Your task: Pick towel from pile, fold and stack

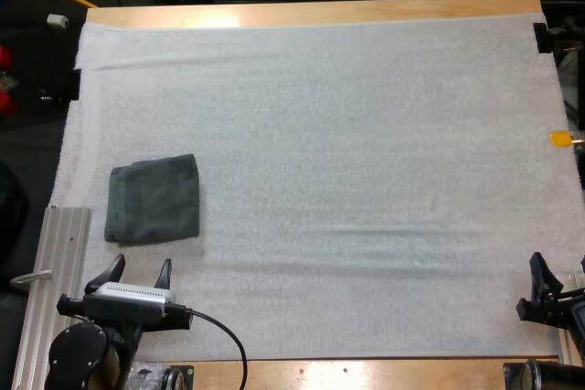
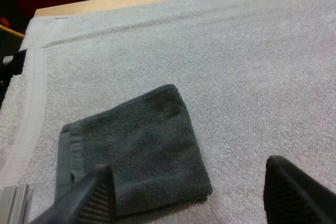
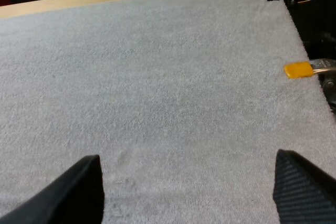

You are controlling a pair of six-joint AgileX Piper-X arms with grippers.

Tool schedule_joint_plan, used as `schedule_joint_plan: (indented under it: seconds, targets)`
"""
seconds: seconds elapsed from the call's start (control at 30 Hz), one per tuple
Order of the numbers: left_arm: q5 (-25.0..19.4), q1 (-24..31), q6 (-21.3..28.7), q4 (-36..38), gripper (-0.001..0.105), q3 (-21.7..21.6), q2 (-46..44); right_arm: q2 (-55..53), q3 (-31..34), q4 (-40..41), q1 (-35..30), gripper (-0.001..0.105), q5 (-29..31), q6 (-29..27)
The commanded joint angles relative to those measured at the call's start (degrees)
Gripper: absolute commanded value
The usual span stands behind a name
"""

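**Towel** (image 1: 154, 198): one, dark grey-green terry, folded into a flat, near-square pad. A stitched hem band runs along one side and the corners are soft and rounded. It lies on the left part of the mat, just ahead of the left gripper and touched by neither arm.

**Mat** (image 1: 366, 152): white, with a fine nubbly pile and faint creases. A smoother selvedge strip runs along its left edge. It covers most of the table.

**Table** (image 1: 311, 14): pale wood with a smooth finish, showing as a border on the far and near sides.

**Rail** (image 1: 57, 271): ridged silver metal, straight, lying along the mat's near-left edge.

**Left gripper** (image 1: 141, 268): black fingers spread wide and holding nothing. The ribbed pads (image 2: 100, 203) show in the left wrist view, one hanging over the towel's near edge.

**Right gripper** (image 3: 189, 187): black fingers set well apart over bare mat at the near right, holding nothing.
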Motion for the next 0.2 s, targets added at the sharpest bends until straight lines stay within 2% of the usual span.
schedule_joint_plan:
  seconds: [0.0, 0.17]
  targets:
    - [-0.02, 0.02, 0.02, -0.59, 0.058, -0.24, -7.85, -2.22, -0.19, -0.44, -0.02, 0.065, -0.20, -0.22]
    - [-0.02, 0.02, 0.02, -0.59, 0.058, -0.24, -7.85, -2.22, -0.19, -0.44, -0.02, 0.065, -0.20, -0.22]
